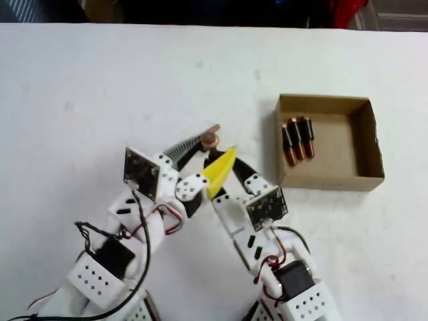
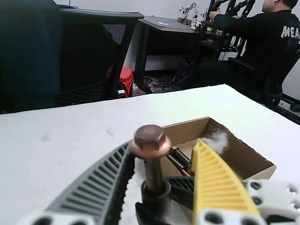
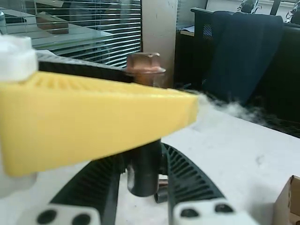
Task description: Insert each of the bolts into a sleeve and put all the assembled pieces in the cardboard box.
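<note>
Bolt upright, head up, in sleeve; right tool pinching sleeve; left tool spread.

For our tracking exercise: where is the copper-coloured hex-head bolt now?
High view: the copper-coloured hex-head bolt is near the white table's middle, left of the brown cardboard box, its shaft in a black cylindrical sleeve.

A copper, hex-headed bolt stands upright, its shank in a dark sleeve clamped by the right pincer — just left of the cardboard box. Three assembled pieces lie side by side inside, toward its left wall.
</note>
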